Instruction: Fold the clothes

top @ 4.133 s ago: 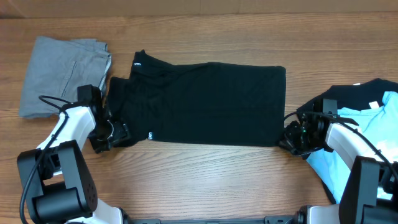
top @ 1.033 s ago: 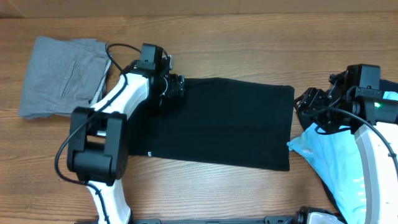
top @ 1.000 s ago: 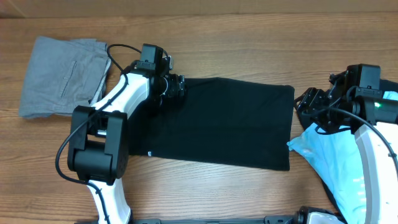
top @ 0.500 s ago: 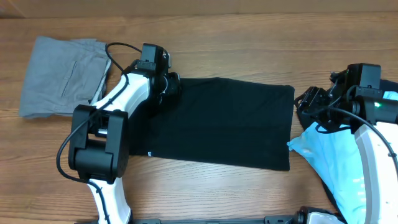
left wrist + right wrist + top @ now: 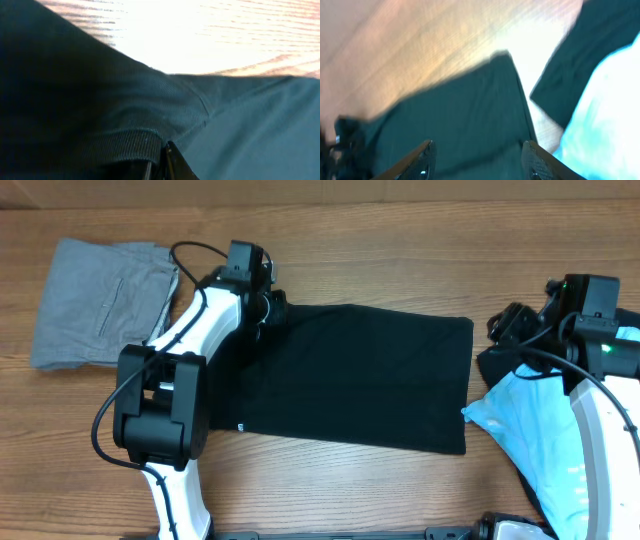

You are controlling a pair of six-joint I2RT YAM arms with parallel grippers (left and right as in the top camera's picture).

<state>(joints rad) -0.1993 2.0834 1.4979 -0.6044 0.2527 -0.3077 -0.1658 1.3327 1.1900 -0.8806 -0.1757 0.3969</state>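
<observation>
A large black T-shirt [image 5: 350, 375] lies flat across the middle of the table, its small white label [image 5: 241, 427] near the front left edge. My left gripper [image 5: 272, 306] sits at the shirt's back left corner, shut on the ribbed black hem [image 5: 125, 145]; the left wrist view shows the fabric pinched at the jaws [image 5: 162, 157]. My right gripper [image 5: 500, 328] hovers open just past the shirt's right edge, nothing between its fingers [image 5: 426, 159]. Below it lie the black T-shirt [image 5: 460, 115], a light blue T-shirt [image 5: 602, 115] and another black garment [image 5: 600, 45].
A grey garment [image 5: 100, 300] lies folded at the back left, beside my left arm. The light blue T-shirt [image 5: 540, 430] and the other black garment [image 5: 500, 365] are heaped at the right edge under my right arm. Bare wood [image 5: 380, 240] runs along the back.
My left gripper has shut on the black T-shirt's back left corner. The right gripper has drawn back to the right, away from the shirt's edge, jaws wider.
</observation>
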